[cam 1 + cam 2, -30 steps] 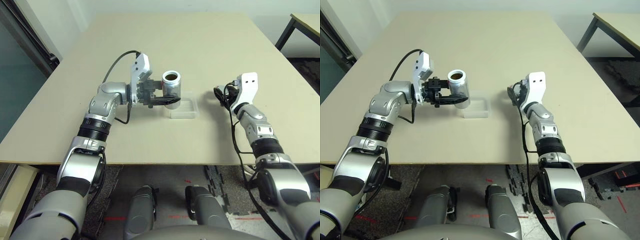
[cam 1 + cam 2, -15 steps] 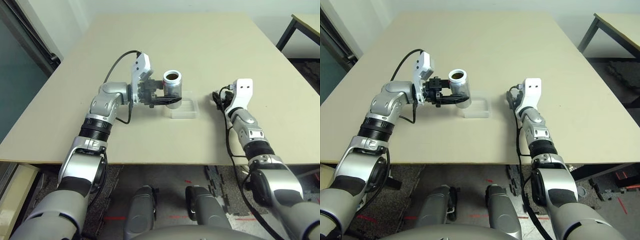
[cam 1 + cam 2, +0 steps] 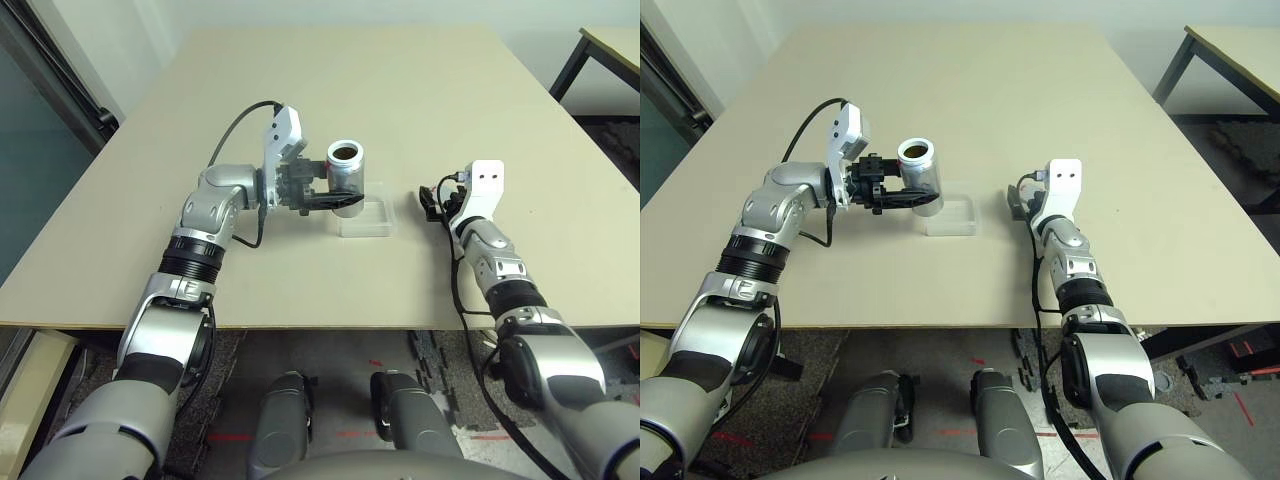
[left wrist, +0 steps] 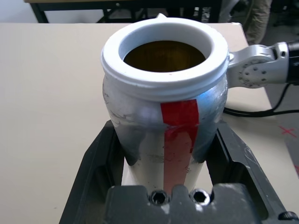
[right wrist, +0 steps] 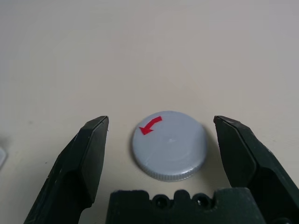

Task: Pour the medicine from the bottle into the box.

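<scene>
Your left end effector [image 4: 168, 186] is clamped on the uncapped bottle [image 3: 346, 178], holding it upright just above the near-left edge of the clear box [image 3: 368, 220] on the counter [image 3: 400, 90]. Your right end effector [image 5: 170, 144] is spread wide, its fingers [image 5: 88, 158] straddling the grey cap [image 5: 169, 145] without touching it.

One open bottle [image 3: 346, 176], one clear box [image 3: 367, 218], one loose grey cap [image 5: 169, 145], two grippers: the left gripper [image 3: 334, 202] and the right gripper [image 5: 168, 140]. One bench [image 3: 400, 90] carries everything.
</scene>
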Action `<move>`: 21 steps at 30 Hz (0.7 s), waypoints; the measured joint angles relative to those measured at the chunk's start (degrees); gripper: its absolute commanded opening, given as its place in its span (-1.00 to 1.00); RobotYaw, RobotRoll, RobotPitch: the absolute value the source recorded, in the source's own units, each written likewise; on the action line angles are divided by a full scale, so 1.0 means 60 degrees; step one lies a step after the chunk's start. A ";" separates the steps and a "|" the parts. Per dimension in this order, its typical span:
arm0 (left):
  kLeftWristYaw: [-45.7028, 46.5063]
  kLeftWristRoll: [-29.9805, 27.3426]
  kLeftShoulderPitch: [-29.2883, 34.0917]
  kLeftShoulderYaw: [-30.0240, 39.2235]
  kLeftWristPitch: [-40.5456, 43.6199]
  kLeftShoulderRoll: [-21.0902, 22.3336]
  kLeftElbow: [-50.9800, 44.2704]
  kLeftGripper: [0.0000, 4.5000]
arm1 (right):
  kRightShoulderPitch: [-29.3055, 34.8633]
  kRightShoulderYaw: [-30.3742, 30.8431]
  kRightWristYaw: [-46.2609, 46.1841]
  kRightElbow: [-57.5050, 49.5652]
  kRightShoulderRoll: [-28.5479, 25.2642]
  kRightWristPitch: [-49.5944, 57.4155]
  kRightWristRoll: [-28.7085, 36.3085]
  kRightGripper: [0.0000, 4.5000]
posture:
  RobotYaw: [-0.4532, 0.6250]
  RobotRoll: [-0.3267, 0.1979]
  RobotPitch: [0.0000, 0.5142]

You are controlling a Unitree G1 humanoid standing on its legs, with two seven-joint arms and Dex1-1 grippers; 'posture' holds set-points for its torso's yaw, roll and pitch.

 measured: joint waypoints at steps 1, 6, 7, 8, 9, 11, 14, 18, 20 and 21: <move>0.0067 -0.0001 -0.0031 0.0091 -0.0016 0.0001 0.0021 0.19 | 0.0009 0.0000 0.0057 -0.0137 0.0002 0.0111 0.0009 1.00 | -0.13 0.25 -0.71; 0.0387 0.0010 -0.0173 0.0318 -0.0229 0.0028 0.0332 0.19 | 0.0174 0.0019 0.0568 -0.2058 -0.0005 0.1099 0.0283 1.00 | -0.12 0.25 -0.72; 0.0439 0.0017 -0.0182 0.0358 -0.0270 0.0033 0.0396 0.19 | 0.0299 0.0053 0.0722 -0.2631 -0.0034 0.1425 0.0348 1.00 | -0.13 0.25 -0.72; 0.0487 0.0023 -0.0201 0.0413 -0.0315 0.0058 0.0459 0.19 | 0.0448 0.0116 0.0889 -0.3167 -0.0076 0.1738 0.0420 1.00 | -0.14 0.25 -0.72; 0.0553 0.0040 -0.0282 0.0460 -0.0399 0.0089 0.0610 0.19 | 0.0664 0.0245 0.1084 -0.3830 -0.0197 0.2167 0.0459 1.00 | -0.14 0.25 -0.72; 0.0643 0.0132 -0.0451 0.0503 -0.0587 0.0243 0.0849 0.19 | 0.1072 0.0462 0.1518 -0.4825 -0.0516 0.2910 0.0529 1.00 | -0.14 0.25 -0.72; 0.0934 0.0350 -0.0743 0.0635 -0.1118 0.0400 0.1540 0.19 | 0.1606 0.0660 0.2131 -0.6271 -0.1177 0.4130 0.0724 1.00 | -0.15 0.25 -0.71; 0.1388 0.0754 -0.1182 0.0649 -0.1957 0.0526 0.2625 0.19 | 0.1829 0.0779 0.3018 -0.7553 -0.1835 0.5291 0.1112 1.00 | -0.16 0.25 -0.69; 0.1611 0.0974 -0.1430 0.0649 -0.2389 0.0569 0.3180 0.19 | 0.1872 0.0920 0.3581 -0.7930 -0.2199 0.5635 0.1297 1.00 | -0.18 0.25 -0.68; 0.1725 0.1125 -0.1555 0.0646 -0.2637 0.0594 0.3491 0.19 | 0.1877 0.1020 0.3905 -0.8067 -0.2413 0.5783 0.1383 1.00 | -0.18 0.25 -0.68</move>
